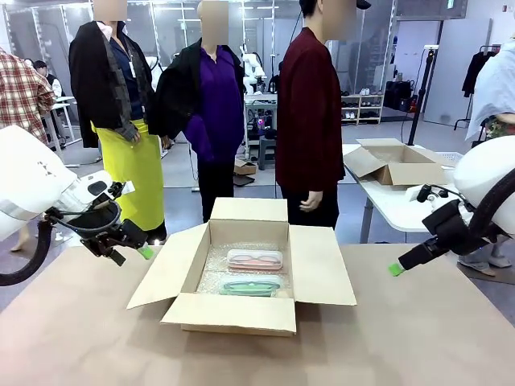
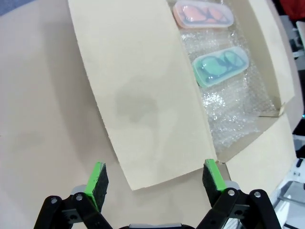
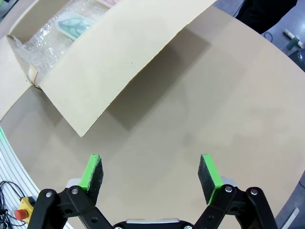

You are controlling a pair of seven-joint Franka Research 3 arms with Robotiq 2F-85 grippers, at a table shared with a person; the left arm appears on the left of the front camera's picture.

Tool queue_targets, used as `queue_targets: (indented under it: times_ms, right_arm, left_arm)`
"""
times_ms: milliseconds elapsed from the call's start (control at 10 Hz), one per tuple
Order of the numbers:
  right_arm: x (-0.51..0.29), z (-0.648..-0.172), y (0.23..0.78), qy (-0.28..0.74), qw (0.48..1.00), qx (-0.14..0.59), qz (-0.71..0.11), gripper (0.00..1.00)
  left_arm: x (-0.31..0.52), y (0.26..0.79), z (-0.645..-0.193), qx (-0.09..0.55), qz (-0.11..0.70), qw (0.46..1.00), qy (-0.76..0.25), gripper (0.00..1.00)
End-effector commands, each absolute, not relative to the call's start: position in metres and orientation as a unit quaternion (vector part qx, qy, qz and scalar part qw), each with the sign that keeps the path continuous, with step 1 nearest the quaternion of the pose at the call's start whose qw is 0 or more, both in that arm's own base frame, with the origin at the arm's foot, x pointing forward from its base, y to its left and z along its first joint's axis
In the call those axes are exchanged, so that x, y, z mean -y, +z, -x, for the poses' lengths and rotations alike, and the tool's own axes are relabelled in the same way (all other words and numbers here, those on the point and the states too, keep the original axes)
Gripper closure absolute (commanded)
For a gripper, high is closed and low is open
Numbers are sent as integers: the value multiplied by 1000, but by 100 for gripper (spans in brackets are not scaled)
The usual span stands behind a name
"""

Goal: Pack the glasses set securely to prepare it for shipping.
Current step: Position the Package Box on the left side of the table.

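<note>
An open cardboard box (image 1: 241, 314) stands mid-table with bubble wrap on its floor. Inside lie the glasses set: a pale pink case (image 1: 255, 259) toward the far side and a mint green case (image 1: 251, 285) nearer me. The left wrist view shows the pink case (image 2: 203, 14) and the green case (image 2: 220, 66) past the box's left flap (image 2: 138, 95). My left gripper (image 1: 138, 248) hovers open beside that flap, nothing between its fingers (image 2: 96, 180). My right gripper (image 1: 396, 268) hangs open right of the box, above bare table. The right flap (image 3: 119, 57) and green case (image 3: 72, 23) lie ahead of it.
A person in a dark red top (image 1: 310, 121) stands at the table's far side behind the box. A second open cardboard box (image 1: 394, 161) sits on a white table at the back right. The brown tabletop (image 1: 418, 338) has free room around the box.
</note>
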State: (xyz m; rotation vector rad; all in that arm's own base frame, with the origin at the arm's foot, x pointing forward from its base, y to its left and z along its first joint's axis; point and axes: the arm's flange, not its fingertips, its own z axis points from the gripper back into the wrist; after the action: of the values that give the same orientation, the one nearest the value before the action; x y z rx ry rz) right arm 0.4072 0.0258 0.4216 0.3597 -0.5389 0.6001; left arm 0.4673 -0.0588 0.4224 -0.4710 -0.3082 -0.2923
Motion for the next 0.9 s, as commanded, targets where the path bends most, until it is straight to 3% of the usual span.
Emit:
queue_targets:
  times_ms: [0, 800]
  right_arm:
    - [-29, -409, 420, 279, 906, 266, -177, 0]
    - [-29, -409, 420, 279, 906, 266, -177, 0]
  left_arm:
    - [31, 418, -489, 123, 297, 937, -134, 0]
    - [-26, 339, -544, 67, 507, 854, -93, 0]
